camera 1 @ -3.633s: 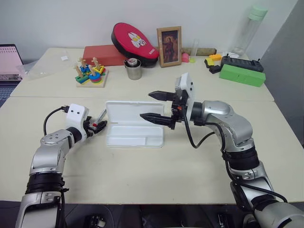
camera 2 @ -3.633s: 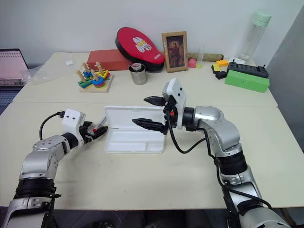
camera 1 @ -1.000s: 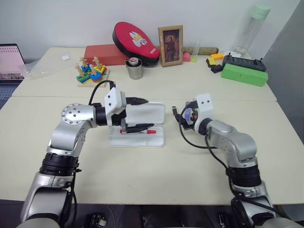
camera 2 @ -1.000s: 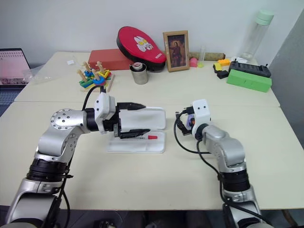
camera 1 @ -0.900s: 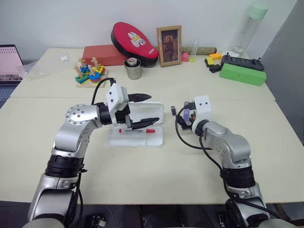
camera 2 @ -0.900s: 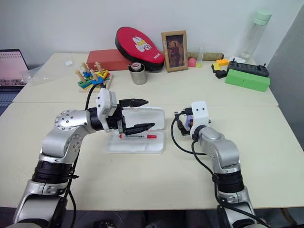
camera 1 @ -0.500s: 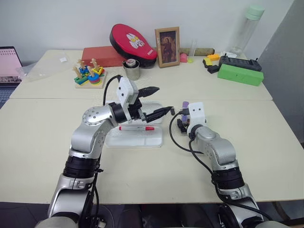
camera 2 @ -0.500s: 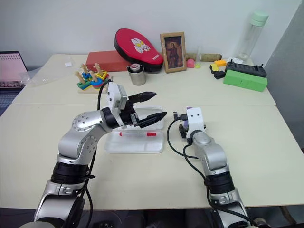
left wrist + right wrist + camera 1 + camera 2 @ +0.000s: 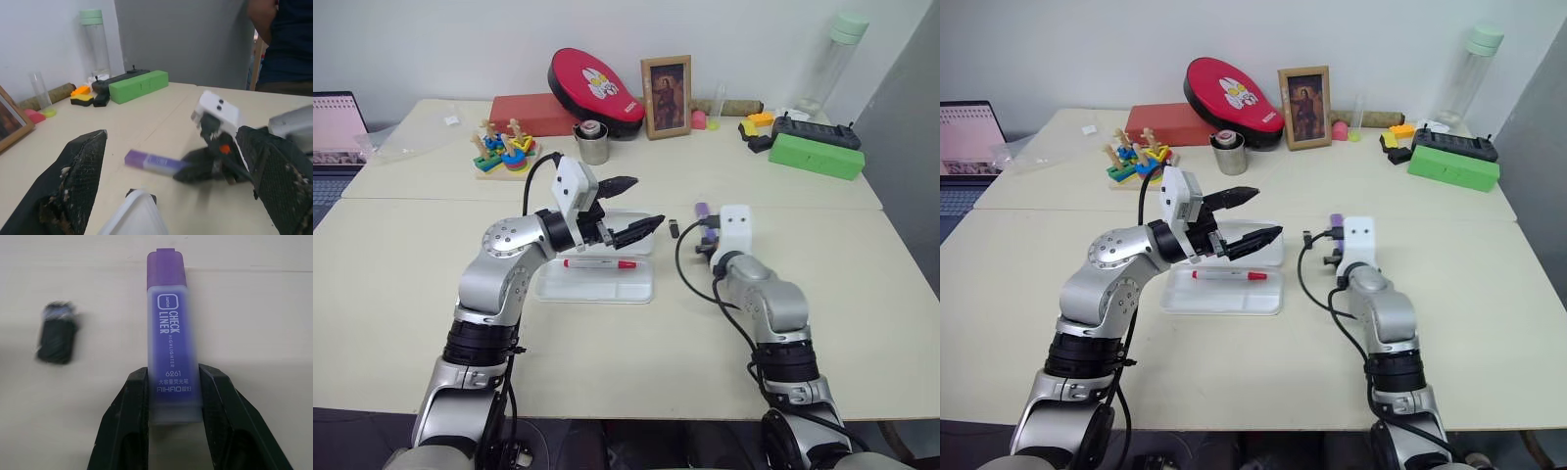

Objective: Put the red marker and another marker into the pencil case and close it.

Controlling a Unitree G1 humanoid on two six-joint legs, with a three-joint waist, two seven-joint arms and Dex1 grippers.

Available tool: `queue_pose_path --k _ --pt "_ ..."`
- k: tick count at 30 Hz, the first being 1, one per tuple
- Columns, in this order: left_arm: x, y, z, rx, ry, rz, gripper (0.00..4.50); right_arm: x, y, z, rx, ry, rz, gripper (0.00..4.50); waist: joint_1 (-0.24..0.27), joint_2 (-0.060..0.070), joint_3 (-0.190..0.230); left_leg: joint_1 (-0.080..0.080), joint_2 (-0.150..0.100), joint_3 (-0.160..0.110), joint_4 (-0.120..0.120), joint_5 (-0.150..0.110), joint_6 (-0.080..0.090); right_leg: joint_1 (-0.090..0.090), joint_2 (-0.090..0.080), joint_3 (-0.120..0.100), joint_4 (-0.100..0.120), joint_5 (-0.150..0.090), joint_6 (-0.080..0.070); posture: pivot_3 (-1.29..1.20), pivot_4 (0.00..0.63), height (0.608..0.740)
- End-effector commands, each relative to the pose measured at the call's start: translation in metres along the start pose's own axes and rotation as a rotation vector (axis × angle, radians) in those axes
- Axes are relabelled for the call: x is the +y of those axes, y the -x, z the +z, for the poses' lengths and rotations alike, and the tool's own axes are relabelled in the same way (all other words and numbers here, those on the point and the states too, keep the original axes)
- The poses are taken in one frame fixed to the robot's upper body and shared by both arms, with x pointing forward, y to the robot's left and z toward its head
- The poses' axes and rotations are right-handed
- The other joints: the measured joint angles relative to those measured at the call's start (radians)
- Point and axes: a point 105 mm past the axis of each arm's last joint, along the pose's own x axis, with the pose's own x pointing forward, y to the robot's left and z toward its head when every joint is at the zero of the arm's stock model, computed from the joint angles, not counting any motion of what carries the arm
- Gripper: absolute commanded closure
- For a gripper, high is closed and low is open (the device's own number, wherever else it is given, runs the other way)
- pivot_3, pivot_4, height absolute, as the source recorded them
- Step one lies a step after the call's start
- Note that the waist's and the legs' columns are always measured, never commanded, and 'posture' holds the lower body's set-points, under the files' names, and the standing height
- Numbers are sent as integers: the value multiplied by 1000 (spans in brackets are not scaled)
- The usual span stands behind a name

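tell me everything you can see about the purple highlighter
The short, stubby purple plastic highlighter has a darker purple cap at its far end and a paler translucent barrel printed with white lettering reading CHECK LINER. It lies flat on the beige table, to the right of the open white case. The right end effector has its two black fingers closed against the barrel's near end.

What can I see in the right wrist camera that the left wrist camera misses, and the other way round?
Only the right wrist view shows the printed label on the purple highlighter, the right tool's two black fingers pressed against its sides, and a small black item lying beside it. Only the left wrist view shows the green box, the tall bottle, a corner of the white pencil case and a person standing behind the table. Both show the highlighter lying on the table with the right tool at it.
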Motion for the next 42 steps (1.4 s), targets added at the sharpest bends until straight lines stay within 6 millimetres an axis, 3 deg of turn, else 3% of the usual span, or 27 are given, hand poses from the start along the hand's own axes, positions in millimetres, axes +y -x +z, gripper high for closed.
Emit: queue_pose_path --k 1,3,5,7,9,13,17,25,33,42 --pt "-3 30 20 6 -37 4 0 32 30 92 -355 10 271 3433 -15 0 0 0 0 0 -1 0 0 0 0 0 0 0 0 0 150 740" --pt "-7 46 14 69 -39 5 0 54 49 108 -426 43 483 3433 -27 1 0 1 1 0 -2 0 0 0 0 0 0 0 0 0 150 740" --pt "-6 68 4 131 -29 48 0 77 74 110 -457 161 731 3433 -28 1 0 1 1 0 -3 0 0 0 0 -1 -1 -1 -2 0 150 740" --pt "-3 99 -11 226 -19 126 0 95 99 98 -414 279 977 3433 -27 1 0 1 1 0 -4 0 0 0 0 -1 -2 -2 -2 0 150 740" --pt "-2 125 -21 294 -11 195 0 107 109 75 -316 413 1131 3433 -27 2 1 1 1 1 -5 -1 1 0 0 0 -2 -2 -2 0 150 740" --pt "-6 167 -28 365 27 320 0 127 105 35 -121 572 1263 3433 -22 1 1 1 2 1 -3 -1 1 0 0 -1 -2 -4 -3 0 150 740" --pt "-19 190 -29 390 61 395 0 148 89 12 -23 678 1283 3433 -20 0 1 1 1 1 -2 0 0 -1 0 0 -2 -5 2 0 150 740" --pt "-46 200 -24 386 91 474 0 183 74 -16 46 789 1331 3433 -17 -3 -1 0 1 1 -3 -1 0 -2 0 0 -2 -3 -2 0 150 740" --pt "-58 195 -20 373 91 510 0 190 62 -32 96 828 1313 3433 -20 -3 -1 1 1 2 -3 -1 0 -2 0 0 -2 -3 -1 0 150 740" --pt "-59 189 -19 364 93 518 0 190 52 -32 97 837 1281 3433 -20 -3 -1 1 1 2 -3 -1 0 -2 0 0 -2 -2 -2 0 150 740"
